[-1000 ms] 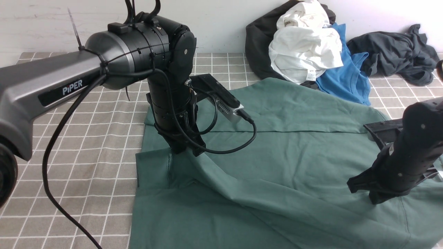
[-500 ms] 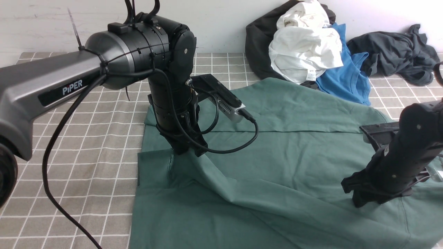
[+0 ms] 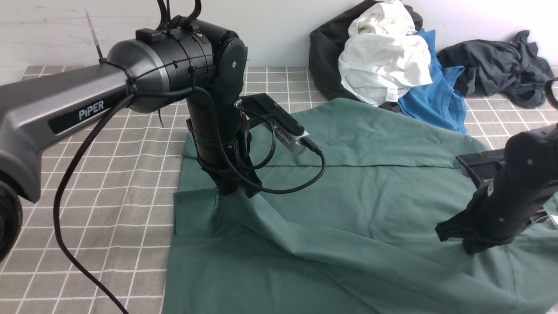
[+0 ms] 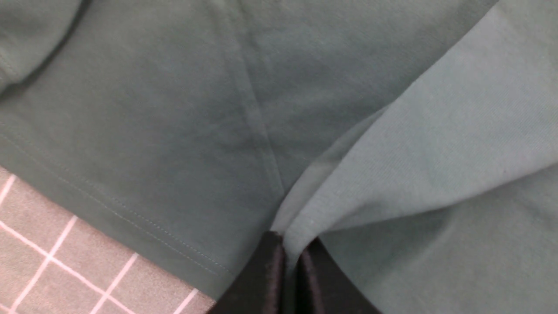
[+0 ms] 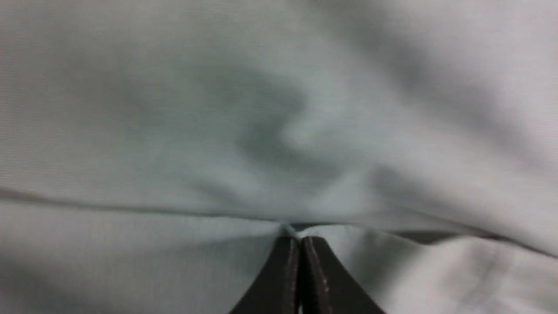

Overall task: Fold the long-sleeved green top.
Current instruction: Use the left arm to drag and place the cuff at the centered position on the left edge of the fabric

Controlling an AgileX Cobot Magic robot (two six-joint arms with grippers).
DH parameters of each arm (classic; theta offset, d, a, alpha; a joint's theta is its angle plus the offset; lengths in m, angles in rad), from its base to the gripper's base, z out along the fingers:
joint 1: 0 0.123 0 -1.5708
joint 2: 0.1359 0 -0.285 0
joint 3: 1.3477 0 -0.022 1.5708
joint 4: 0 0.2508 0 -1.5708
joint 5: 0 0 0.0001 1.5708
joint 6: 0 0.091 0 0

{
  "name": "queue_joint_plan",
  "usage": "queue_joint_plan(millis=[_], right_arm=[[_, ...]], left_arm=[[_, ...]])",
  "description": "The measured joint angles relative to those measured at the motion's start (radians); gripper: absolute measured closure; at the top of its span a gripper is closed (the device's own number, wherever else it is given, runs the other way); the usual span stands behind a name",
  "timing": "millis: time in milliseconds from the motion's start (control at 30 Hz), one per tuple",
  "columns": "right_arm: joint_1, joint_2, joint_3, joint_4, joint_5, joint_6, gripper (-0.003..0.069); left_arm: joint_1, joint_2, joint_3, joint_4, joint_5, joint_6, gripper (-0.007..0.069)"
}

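The green long-sleeved top (image 3: 348,205) lies spread over the checked tablecloth, its far part folded flat and a loose ridge of cloth running from left to right. My left gripper (image 3: 237,192) is shut on a pinch of the top near its left edge; the left wrist view shows the cloth (image 4: 392,152) between the jaws of the gripper (image 4: 291,253). My right gripper (image 3: 464,246) is shut on the top at its right side; the right wrist view shows a fold of cloth (image 5: 261,144) nipped at the tips of the gripper (image 5: 301,240).
A pile of clothes sits at the back against the wall: a white garment (image 3: 383,56), a bright blue T-shirt (image 3: 436,96) and a dark grey garment (image 3: 497,65). The checked tablecloth (image 3: 109,183) shows bare to the left of the top.
My right gripper first moved a little left with the cloth, then came back a little to the right. The left arm has barely moved.
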Motion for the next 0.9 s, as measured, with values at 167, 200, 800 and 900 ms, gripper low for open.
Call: queue_joint_plan(millis=[167,200,800,900], right_arm=[[-0.033,-0.124,0.0,-0.137,0.048,0.111,0.0667],[-0.051,-0.145,0.0,-0.149,0.057,0.121,0.0667],[-0.143,-0.139,0.001,-0.065,0.027,0.088,0.0492],[-0.143,-0.144,-0.015,-0.07,0.032,0.088,0.0409]], left_arm=[[0.0,0.0,-0.017,0.0,-0.021,0.002,0.0618],[0.0,0.0,-0.024,0.0,-0.032,0.006,0.0618],[0.087,0.072,-0.057,0.009,-0.211,-0.07,0.0224],[0.106,0.072,-0.089,0.01,-0.211,-0.118,0.0125]])
